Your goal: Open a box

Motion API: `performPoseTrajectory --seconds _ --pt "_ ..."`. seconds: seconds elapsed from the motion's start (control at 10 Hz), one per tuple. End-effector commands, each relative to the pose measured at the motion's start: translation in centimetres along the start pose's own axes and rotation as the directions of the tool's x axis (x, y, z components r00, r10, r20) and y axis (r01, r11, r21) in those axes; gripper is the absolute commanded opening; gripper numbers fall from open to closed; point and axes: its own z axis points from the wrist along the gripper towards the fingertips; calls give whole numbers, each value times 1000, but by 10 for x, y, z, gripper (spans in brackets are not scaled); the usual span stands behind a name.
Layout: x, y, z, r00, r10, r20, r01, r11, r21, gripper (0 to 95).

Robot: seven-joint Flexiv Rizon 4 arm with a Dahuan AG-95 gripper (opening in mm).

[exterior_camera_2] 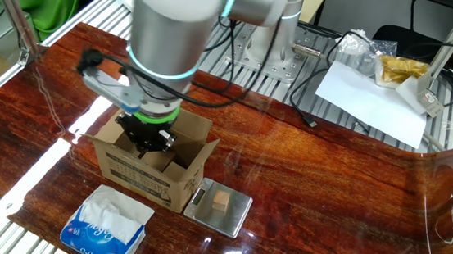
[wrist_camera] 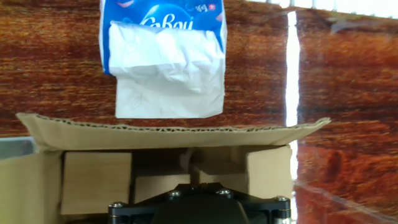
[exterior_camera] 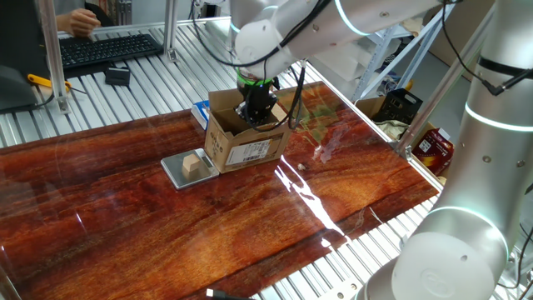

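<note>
The box [exterior_camera: 246,142] is a small brown cardboard carton on the wooden table, with a white barcode label on its near side. Its top flaps stand open. It also shows in the other fixed view [exterior_camera_2: 144,174]. My gripper [exterior_camera: 256,114] reaches down into the box's open top, also seen in the other fixed view [exterior_camera_2: 152,143]. Its fingertips are hidden inside the carton. In the hand view only the gripper's black housing [wrist_camera: 199,205] shows, with the far flap [wrist_camera: 174,134] and the inner flaps ahead of it.
A blue-and-white tissue packet [exterior_camera: 200,112] lies right behind the box, also in the hand view [wrist_camera: 161,56]. A small grey scale [exterior_camera: 176,173] with a tan wooden cube [exterior_camera: 193,163] sits beside the box. A keyboard [exterior_camera: 108,48] lies far back.
</note>
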Motion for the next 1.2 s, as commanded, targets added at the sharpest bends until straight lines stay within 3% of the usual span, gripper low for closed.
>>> performPoseTrajectory --seconds 0.1,1.2 --pt "0 -7 3 1000 -18 11 17 1000 11 0" --pt "5 -24 -11 999 -43 10 42 998 37 0"
